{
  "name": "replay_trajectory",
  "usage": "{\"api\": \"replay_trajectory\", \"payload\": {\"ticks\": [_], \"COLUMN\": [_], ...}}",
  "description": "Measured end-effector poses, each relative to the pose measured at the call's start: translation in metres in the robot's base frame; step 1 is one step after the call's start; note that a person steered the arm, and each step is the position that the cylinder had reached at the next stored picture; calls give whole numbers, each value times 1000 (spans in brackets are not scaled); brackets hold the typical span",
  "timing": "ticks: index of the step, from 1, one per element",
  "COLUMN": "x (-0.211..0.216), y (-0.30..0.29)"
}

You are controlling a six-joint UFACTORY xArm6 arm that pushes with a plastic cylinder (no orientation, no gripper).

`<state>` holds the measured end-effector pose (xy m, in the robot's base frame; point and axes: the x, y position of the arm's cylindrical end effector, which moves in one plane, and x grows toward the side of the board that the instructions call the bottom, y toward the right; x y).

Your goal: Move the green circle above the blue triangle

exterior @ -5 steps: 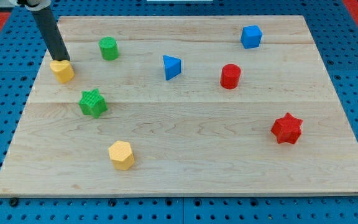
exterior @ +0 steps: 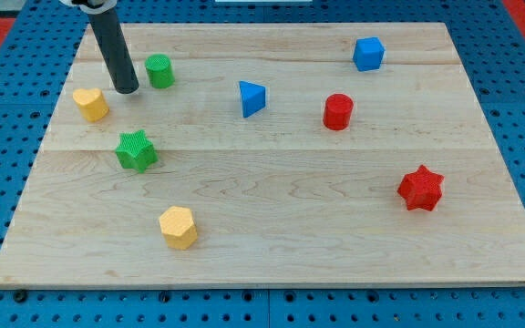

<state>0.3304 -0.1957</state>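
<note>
The green circle (exterior: pixel 159 70) stands near the board's top left. The blue triangle (exterior: pixel 252 98) lies to its right and slightly lower, near the top middle. My tip (exterior: pixel 127 90) rests on the board just left of and slightly below the green circle, with a small gap between them. It stands between the green circle and the yellow heart (exterior: pixel 90 103).
A green star (exterior: pixel 136 150) lies below my tip. A yellow hexagon (exterior: pixel 178 227) sits near the bottom left. A red cylinder (exterior: pixel 337 111), a blue cube (exterior: pixel 368 54) and a red star (exterior: pixel 420 188) lie on the right half of the wooden board (exterior: pixel 272 246).
My tip has moved right, away from the yellow heart and up close to the green circle's left side. No block has moved.
</note>
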Motion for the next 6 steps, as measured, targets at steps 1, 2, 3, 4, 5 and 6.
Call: {"api": "replay_trajectory", "payload": {"ticks": [1, 2, 3, 4, 5, 6], "x": [-15, -16, -19, -31, -42, -58], "y": [-15, 70, 130, 112, 104, 130]}}
